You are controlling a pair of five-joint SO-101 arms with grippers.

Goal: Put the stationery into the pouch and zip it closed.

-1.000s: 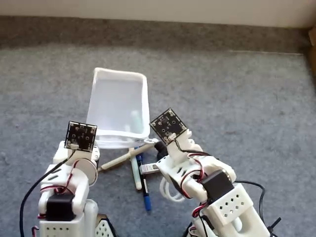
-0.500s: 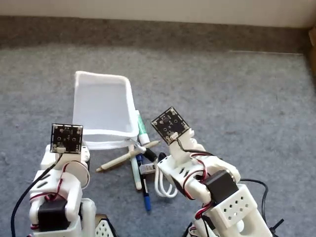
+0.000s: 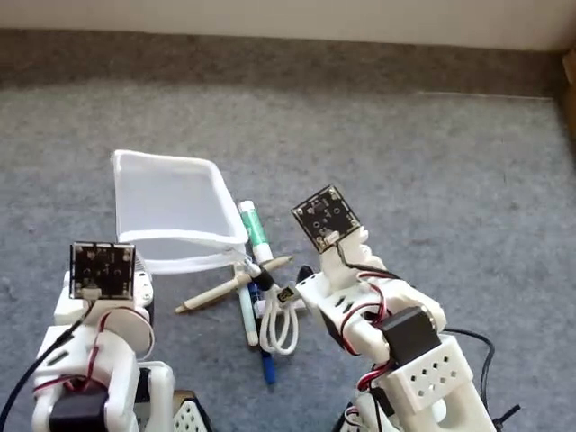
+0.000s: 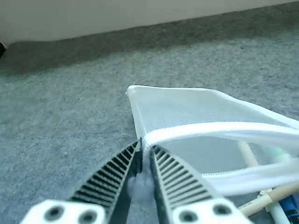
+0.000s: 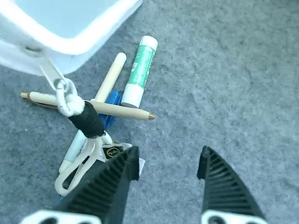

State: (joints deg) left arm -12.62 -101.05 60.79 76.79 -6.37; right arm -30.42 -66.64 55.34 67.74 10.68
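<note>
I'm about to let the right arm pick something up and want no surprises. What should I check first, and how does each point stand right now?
1. Left hand shut on the pouch rim: ok.
2. Pouch mouth held open: ok.
3. Right hand open: ok.
4. Green stick uncovered, nothing lying over it: ok.
5. Beige pen free to lift: not ok, the zipper cord crosses over it.
6. Both items inside the pouch: not ok, they lie on the carpet.

The worktop (image 3: 450, 171) is covered in grey, carpet-like felt; along its far edge runs a darker band (image 3: 270, 58), and behind that stands a pale wall (image 3: 270, 16). A sliver of brown wood (image 3: 571, 90) shows far right
</note>
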